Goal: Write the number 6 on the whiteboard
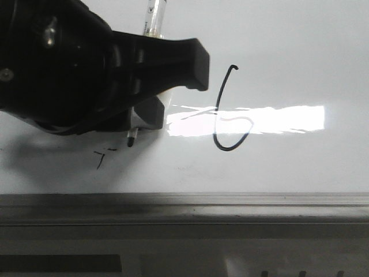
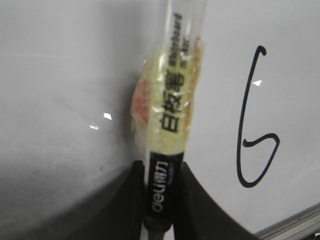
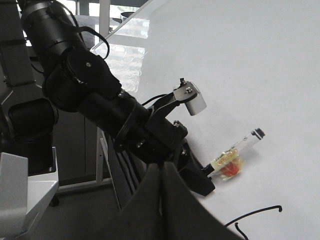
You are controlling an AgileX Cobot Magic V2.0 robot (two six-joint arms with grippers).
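The whiteboard point(image 1: 288, 46) fills the front view, with a bright glare band and a grey ledge point(image 1: 184, 208) along its near edge. The number 6 point(image 1: 228, 112) is drawn on it in thin black line; it also shows in the left wrist view point(image 2: 252, 120) and partly in the right wrist view point(image 3: 255, 215). My left gripper point(image 1: 144, 92) is shut on a black whiteboard marker point(image 2: 165, 165) with yellow tape round its barrel. The marker tip point(image 1: 131, 140) is left of the 6, close to the board. My right gripper point(image 3: 161, 172) is shut and empty, off the board's side.
A tiny black 7-like scribble point(image 1: 104, 157) lies on the board below and left of the marker tip. The left arm point(image 3: 85, 95) reaches across the board's edge in the right wrist view. A dark floor and furniture show behind it.
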